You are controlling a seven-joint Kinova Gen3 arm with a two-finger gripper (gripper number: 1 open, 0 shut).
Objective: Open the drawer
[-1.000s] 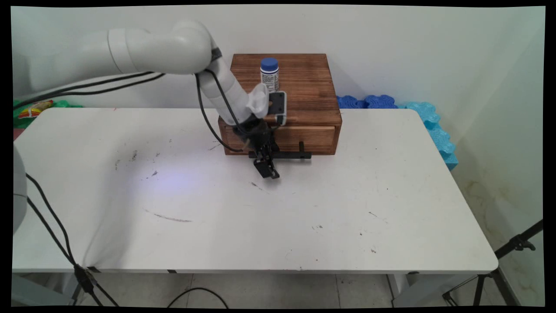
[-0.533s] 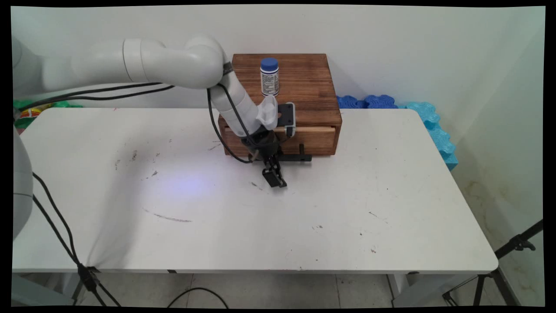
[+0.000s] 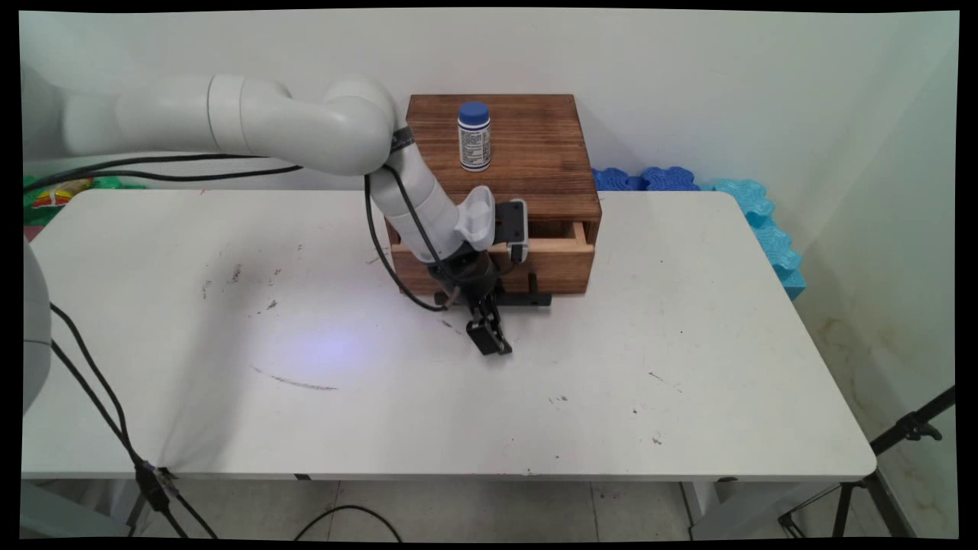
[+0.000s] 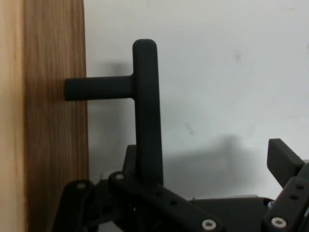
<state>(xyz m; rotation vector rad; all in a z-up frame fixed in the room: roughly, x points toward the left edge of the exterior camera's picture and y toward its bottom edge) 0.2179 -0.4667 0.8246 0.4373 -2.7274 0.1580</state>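
The black handle (image 4: 146, 111) of a wooden box's (image 3: 535, 153) partly open drawer (image 3: 565, 256) stands between the gripper's (image 3: 493, 345) spread fingers, unclamped; so loose a hook could slip off, and a jolt might topple the 1 bottle (image 3: 474, 137) on top

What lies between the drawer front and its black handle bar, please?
A short black post, joining drawer front to handle bar, as the hand view shows.

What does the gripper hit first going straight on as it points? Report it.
Most likely the white table: the gripper points down at it beside the black handle. The hand view shows bare tabletop ahead, though depth is unclear.
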